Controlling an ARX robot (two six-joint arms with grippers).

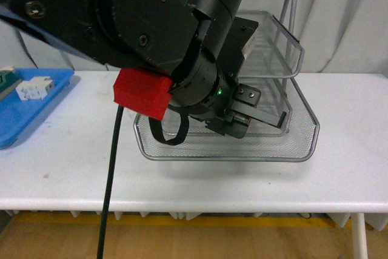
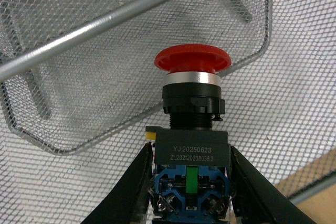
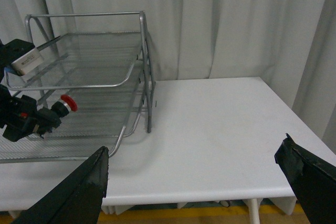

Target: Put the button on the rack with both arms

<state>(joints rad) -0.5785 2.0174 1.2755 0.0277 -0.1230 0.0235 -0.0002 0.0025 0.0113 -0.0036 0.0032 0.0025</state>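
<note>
The left gripper is clamped on the black blocky body of the small push-button switch with a round red mushroom cap. It grips low, which leaves the cap free and pointing into the large silver three-tier wire-mesh rack. The button sits at the rack's open front, over a lower mesh shelf, and whether it touches the mesh cannot be told. The right gripper is spread wide and empty over the white table. It is well apart from the rack, probably parked clear of the placement.
</note>
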